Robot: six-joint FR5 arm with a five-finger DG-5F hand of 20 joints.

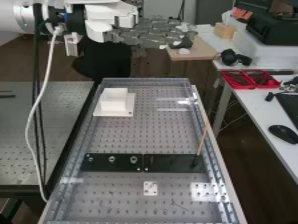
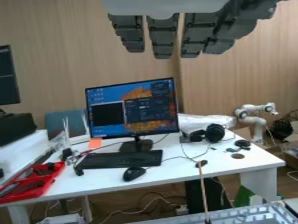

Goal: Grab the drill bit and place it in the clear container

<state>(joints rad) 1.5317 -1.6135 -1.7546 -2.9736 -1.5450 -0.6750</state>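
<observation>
the rounded white arm (image 1: pixel 13 19) has black sections near its end, a white cable (image 1: pixel 41 95) and thin black cables (image 1: pixel 36 65). the hand (image 1: pixel 149 35) has dark grey, ridged fingers and white casing (image 1: pixel 100 27).

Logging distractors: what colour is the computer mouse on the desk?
The mouse is black, clearest in the high view.

The high view's left edge cuts the arm (image 1: pixel 20 19).
</observation>
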